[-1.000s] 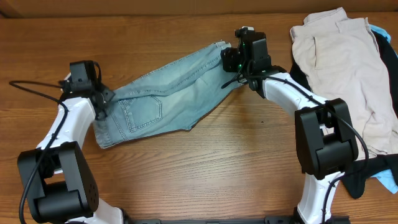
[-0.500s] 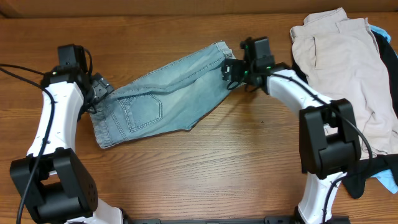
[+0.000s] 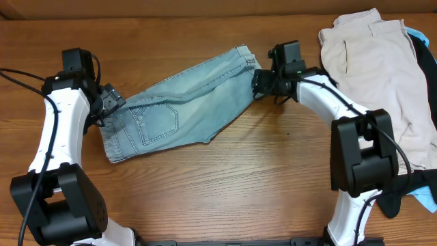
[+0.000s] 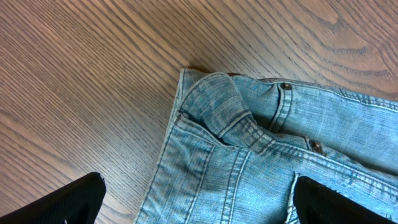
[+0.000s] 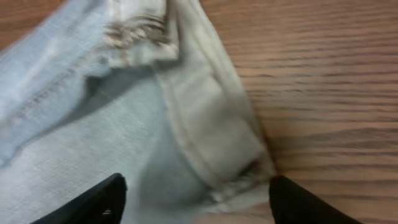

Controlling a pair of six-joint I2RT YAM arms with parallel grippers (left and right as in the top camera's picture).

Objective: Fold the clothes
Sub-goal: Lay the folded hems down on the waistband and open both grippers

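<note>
The light-blue denim shorts (image 3: 183,108) lie flat and slanted across the table, waistband at the lower left, leg hem at the upper right. My left gripper (image 3: 108,104) is open over the waistband corner, whose belt loop and rivets show in the left wrist view (image 4: 236,124). My right gripper (image 3: 258,80) is open at the hem end; the stitched hem (image 5: 211,124) lies between its spread fingers. The beige trousers (image 3: 379,75) lie in a pile at the far right, over black (image 3: 392,198) and bright-blue (image 3: 427,198) garments.
The wooden table (image 3: 225,198) stretches in front of the shorts. A black cable (image 3: 27,75) runs from the left arm. The clothes pile fills the right edge, behind my right arm.
My right gripper has opened wider and come down over the hem end. My left gripper rose and shifted off the waistband, jaws open. The shorts stayed flat.
</note>
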